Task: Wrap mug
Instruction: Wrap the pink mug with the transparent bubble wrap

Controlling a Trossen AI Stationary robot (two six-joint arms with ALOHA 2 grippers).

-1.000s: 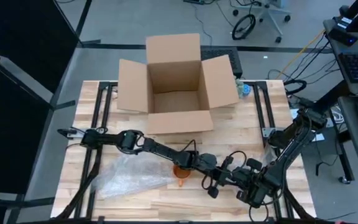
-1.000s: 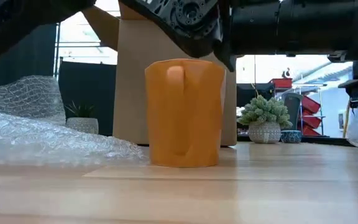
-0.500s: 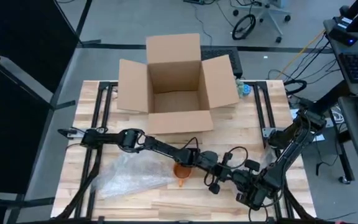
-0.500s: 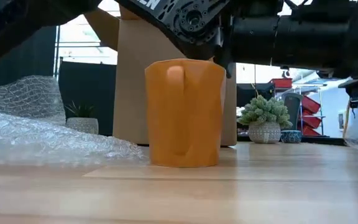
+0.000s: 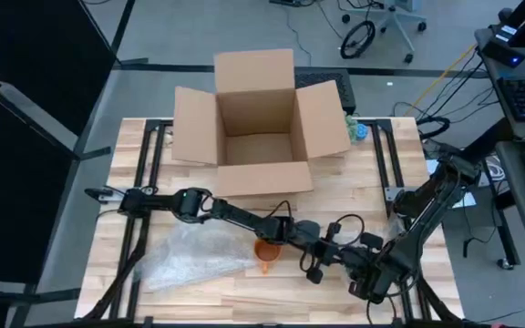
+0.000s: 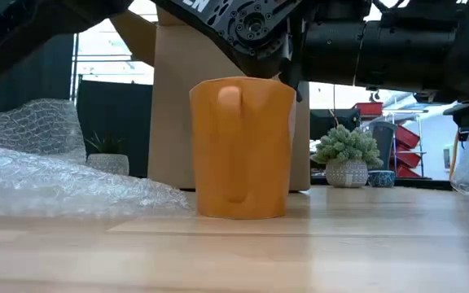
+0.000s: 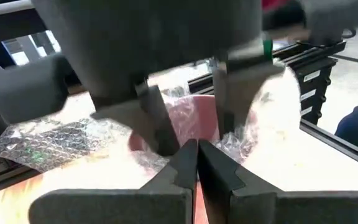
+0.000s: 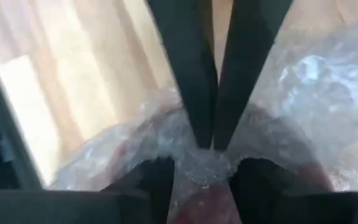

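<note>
An orange mug [image 6: 242,147] is seen upright on the wooden counter [image 5: 335,196], low and slightly left of centre in the high view, with its handle turned toward the low camera. A sheet of bubble wrap [image 5: 190,256] is spread at the lower left of the high view, its right edge reaching to the mug or just beside it; whether the mug foot rests on the sheet cannot be told. The left hand [image 5: 310,251] is placed just right of the mug, above rim height in the low view, its fingers [image 7: 182,163] pressed together with nothing visibly between them. The right hand [image 5: 328,256] is set close against it at lower centre of the high view; its fingers [image 8: 191,81] stand apart, and wrap is seen bunched at their tips, but a firm pinch on it cannot be confirmed. An open cardboard box [image 5: 256,123] stands at upper centre, well apart from the mug. The step in hand is judged to be the wrapping of a second, reddish mug to the right of the orange one; it already has wrap around it, while the orange mug is still bare. The next move would call for a secure hold on a wrap edge, and for that edge to be lifted over or around the reddish mug without the mug being tipped.
</note>
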